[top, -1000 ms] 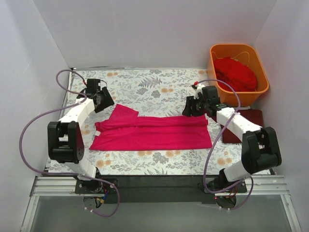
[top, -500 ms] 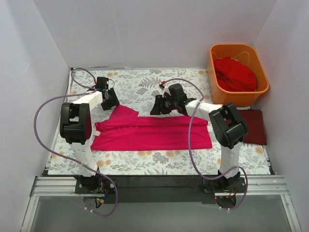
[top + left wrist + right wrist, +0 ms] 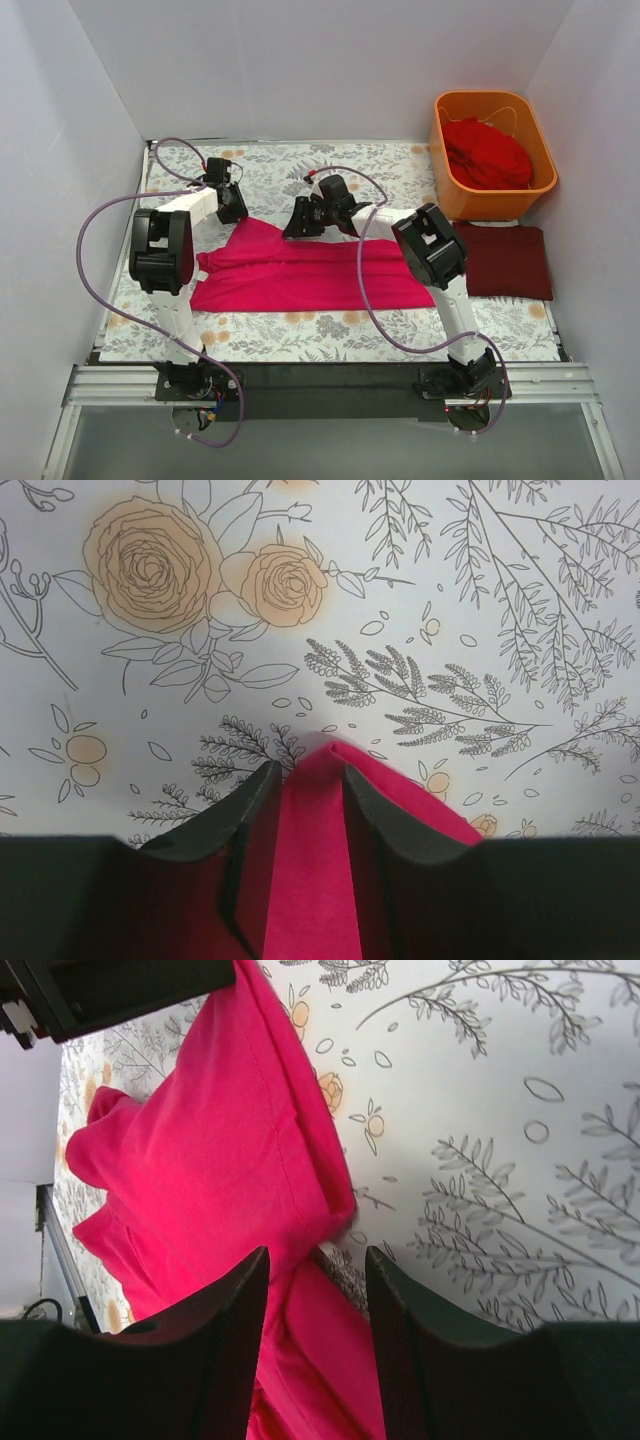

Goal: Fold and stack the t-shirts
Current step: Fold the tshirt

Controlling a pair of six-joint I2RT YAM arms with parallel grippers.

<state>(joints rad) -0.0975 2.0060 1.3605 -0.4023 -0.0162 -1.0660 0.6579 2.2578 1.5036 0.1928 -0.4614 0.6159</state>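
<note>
**Table** point(image 3: 300, 170): covered by a floral cloth point(image 3: 480, 320) and walled in white on the left, far and right sides.
**Open room:** a wide bare band lies behind the shirt up to the far wall. A narrower band runs along the near edge, and a slim margin down the left.

**Magenta t-shirt** point(image 3: 300, 278): spread flat across the middle, long side left to right, its far left corner peaked up.
**Maroon t-shirt** point(image 3: 505, 262): a folded rectangle by the right wall, just right of the magenta one.
**Scarlet t-shirt** point(image 3: 488, 150): heaped inside the orange tub point(image 3: 490, 203) in the far right corner.

**Left gripper** point(image 3: 312, 770): at the magenta shirt's far left corner. Its jaws are drawn narrow, with a raised fold of fabric filling the gap between them.
**Right gripper** point(image 3: 315, 1255): at the shirt's far edge, mid-table. Its jaws stand parted astride a folded hem, not yet clamping it.
</note>
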